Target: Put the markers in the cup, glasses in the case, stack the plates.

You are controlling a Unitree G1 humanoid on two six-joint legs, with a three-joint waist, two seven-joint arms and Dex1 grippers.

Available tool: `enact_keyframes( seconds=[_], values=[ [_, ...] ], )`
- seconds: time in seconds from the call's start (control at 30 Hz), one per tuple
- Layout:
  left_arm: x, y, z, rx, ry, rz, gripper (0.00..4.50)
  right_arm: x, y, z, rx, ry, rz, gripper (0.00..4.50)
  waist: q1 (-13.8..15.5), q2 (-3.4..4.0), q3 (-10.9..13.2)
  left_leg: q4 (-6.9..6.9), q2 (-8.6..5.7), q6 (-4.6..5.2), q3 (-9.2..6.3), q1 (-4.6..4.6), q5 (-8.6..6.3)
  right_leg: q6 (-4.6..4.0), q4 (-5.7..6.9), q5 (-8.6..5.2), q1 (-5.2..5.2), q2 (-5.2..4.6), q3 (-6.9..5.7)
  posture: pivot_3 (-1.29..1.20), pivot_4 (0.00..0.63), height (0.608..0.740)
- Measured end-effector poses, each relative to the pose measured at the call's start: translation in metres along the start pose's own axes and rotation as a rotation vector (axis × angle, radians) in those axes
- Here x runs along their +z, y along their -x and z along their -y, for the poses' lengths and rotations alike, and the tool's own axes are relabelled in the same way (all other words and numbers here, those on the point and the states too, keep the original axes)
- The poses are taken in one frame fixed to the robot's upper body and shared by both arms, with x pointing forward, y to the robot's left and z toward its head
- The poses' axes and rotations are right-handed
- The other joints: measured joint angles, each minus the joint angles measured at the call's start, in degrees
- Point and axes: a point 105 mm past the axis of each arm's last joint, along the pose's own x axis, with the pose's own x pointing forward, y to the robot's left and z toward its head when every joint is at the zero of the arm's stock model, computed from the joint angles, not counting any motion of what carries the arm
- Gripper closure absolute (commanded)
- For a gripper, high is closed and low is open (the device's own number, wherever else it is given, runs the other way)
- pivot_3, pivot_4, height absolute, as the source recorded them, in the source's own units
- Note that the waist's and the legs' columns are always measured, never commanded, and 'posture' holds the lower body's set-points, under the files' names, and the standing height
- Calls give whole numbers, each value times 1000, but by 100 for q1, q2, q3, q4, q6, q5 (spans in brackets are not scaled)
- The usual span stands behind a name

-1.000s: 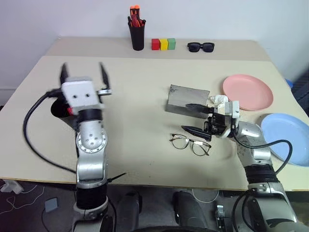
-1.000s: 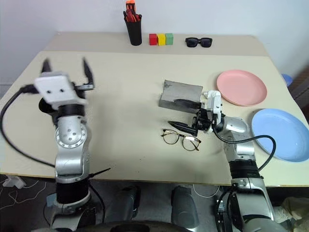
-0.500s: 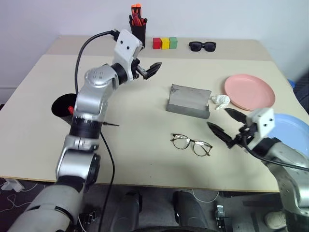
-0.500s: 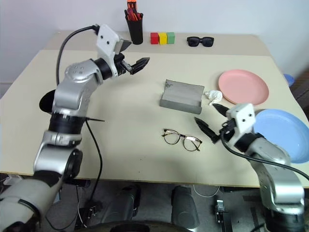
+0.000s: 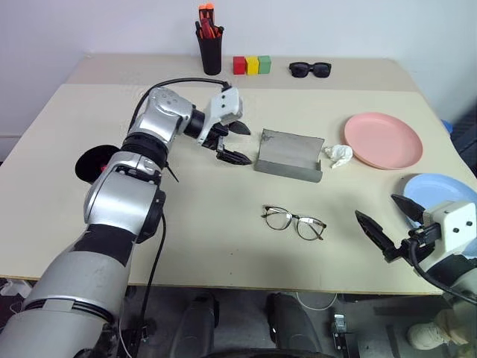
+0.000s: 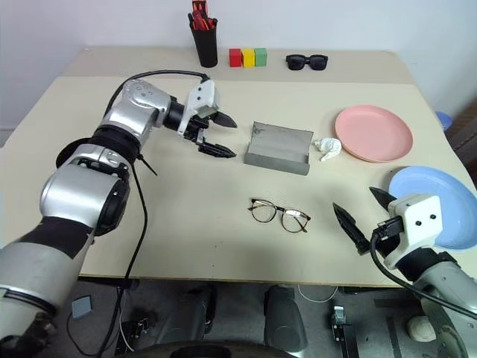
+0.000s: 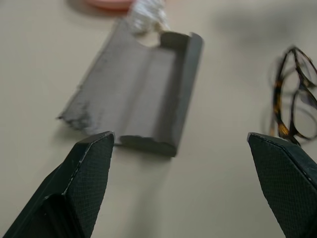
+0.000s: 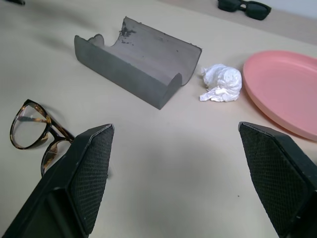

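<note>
Beige worktop (image 5: 194, 216) carries our spread left gripper (image 5: 232, 142) at nine o'clock of the open grey hard case (image 5: 289, 154), likely to steady it, tortoiseshell-framed glasses (image 5: 294, 221) lying at its six o'clock.

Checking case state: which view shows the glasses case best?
Right wrist view: the open case sits whole, inside visible and empty. Left wrist view shows it close but end-on. Both eye views show it small, beyond the glasses.
</note>
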Motion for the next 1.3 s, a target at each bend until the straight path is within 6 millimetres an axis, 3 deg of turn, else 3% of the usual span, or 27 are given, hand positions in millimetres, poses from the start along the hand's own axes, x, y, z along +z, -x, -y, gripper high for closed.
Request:
enact_keyframes(
  seconds=[0.23,0.43,0.53,0.77,1.3],
  values=[
    [0,-28,1,20,-53,-63,88,2,0,-1,-10,16,21,372,-1,-1,0,-4,0,1,-1,0,0,3,3,-1,-4,0,-1,0,150,740],
    [-3,-41,-6,109,-63,-107,88,6,-2,-1,-15,24,44,372,-2,0,0,-3,0,1,-1,1,0,3,6,-1,-4,0,0,0,150,740],
    [-4,-48,-9,152,-49,-128,897,7,-4,-2,-14,22,47,372,0,0,0,-3,0,1,-1,1,0,4,6,-2,-4,0,-1,0,150,740],
    [-12,-51,-9,166,-27,-175,4409,7,-4,-1,-23,20,48,372,-2,0,0,-3,0,0,-1,2,0,4,8,-2,-4,0,-1,0,150,740],
    [-2,-44,11,-46,-68,-115,4461,5,-10,-9,1,11,66,372,-10,3,-2,-2,0,0,-1,2,0,3,10,-1,-4,0,0,0,150,740]
  ],
)
